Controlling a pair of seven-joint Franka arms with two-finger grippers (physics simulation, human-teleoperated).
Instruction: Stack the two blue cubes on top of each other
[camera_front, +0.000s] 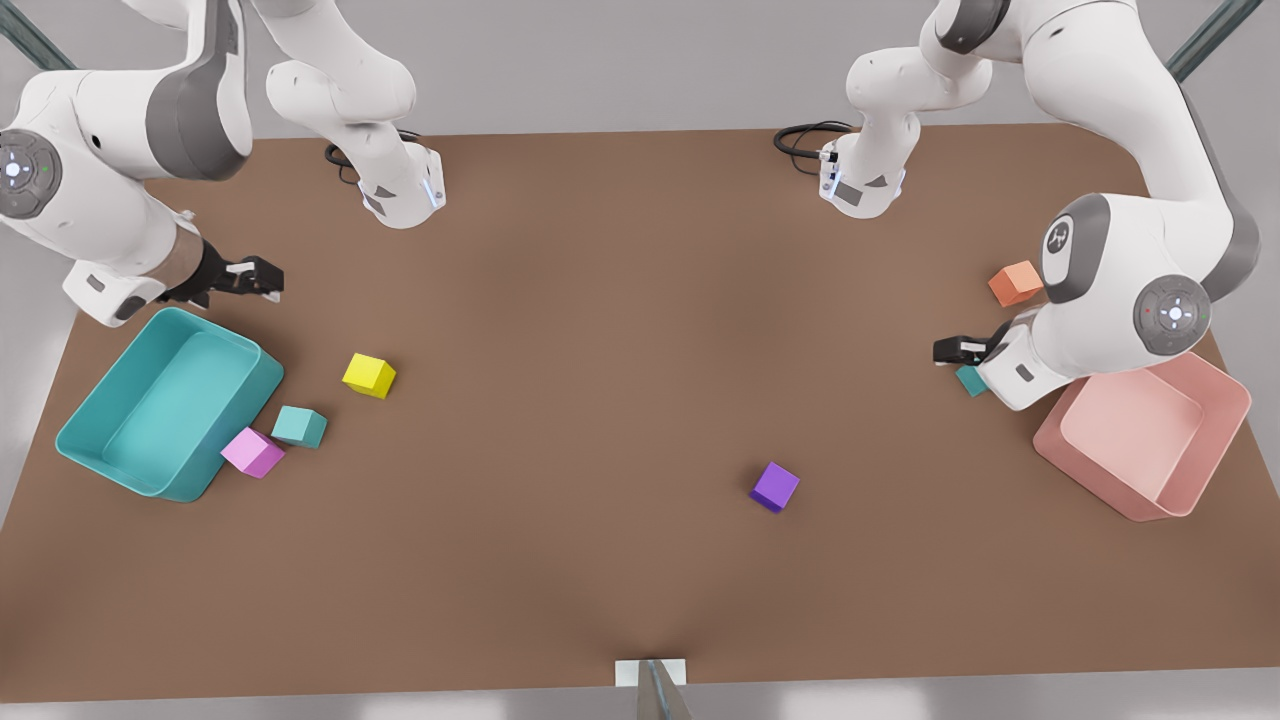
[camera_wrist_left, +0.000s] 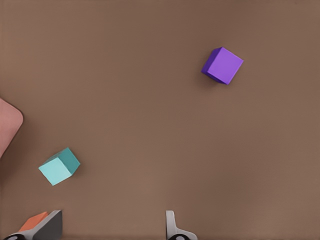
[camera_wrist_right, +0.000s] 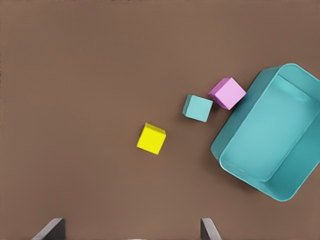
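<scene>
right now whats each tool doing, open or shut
Left tool: open, empty, above the teal cube near the pink bin.
Right tool: open, empty, by the teal bin.

Seen from high overhead in the front view, facing both arm bases across the desk (camera_front: 600, 320). Looking straight down from mid-height in each wrist view: left shares the purple cube (camera_wrist_left: 223, 65) (camera_front: 775, 487), right shares the teal bin (camera_wrist_right: 270, 132) (camera_front: 165, 415) and yellow cube (camera_wrist_right: 151, 139) (camera_front: 369, 375).
</scene>
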